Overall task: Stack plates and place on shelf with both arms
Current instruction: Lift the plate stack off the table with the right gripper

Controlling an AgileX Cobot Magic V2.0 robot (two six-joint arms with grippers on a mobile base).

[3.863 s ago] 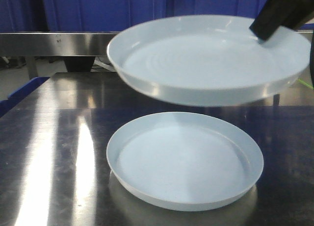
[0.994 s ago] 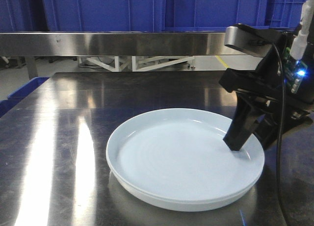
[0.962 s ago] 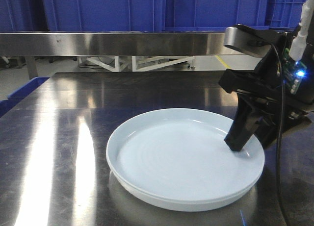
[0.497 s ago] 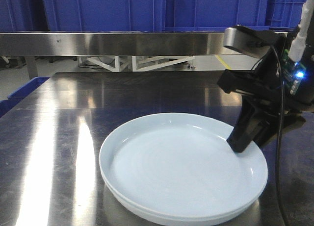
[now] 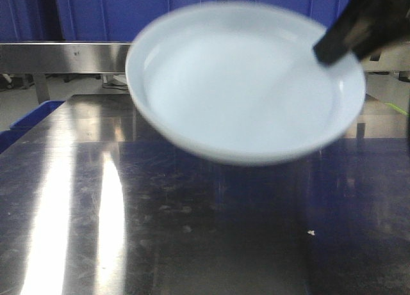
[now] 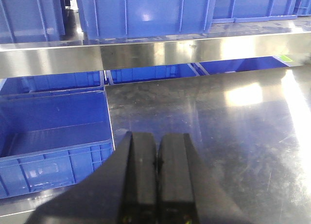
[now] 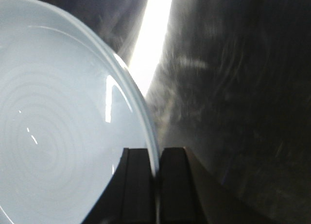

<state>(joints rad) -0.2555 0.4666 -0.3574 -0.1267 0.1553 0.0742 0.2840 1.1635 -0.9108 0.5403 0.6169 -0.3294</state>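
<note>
The pale bluish-white plates [image 5: 243, 84] hang blurred and tilted in mid-air above the dark steel tabletop [image 5: 192, 231]. They read as one disc, and no plate lies on the table under them. My right gripper [image 5: 330, 48] is shut on their right rim. The right wrist view shows the rim [image 7: 146, 122] pinched between the black fingers of that gripper [image 7: 156, 153]. My left gripper [image 6: 157, 136] is shut with nothing in it, over the table's left edge. The shelf's steel front beam [image 5: 64, 57] runs across the back and also shows as the shelf beam [image 6: 146, 54].
Blue plastic crates [image 5: 192, 7] stand on the shelf behind the beam. Another blue crate [image 6: 53, 131] sits low, left of the table under my left gripper. A blue crate corner [image 5: 25, 119] shows at the table's far left.
The stacked plates have risen off the table in my right gripper, up toward the shelf beam, and now tilt and blur. Earlier still, one plate was lowered onto the other.
</note>
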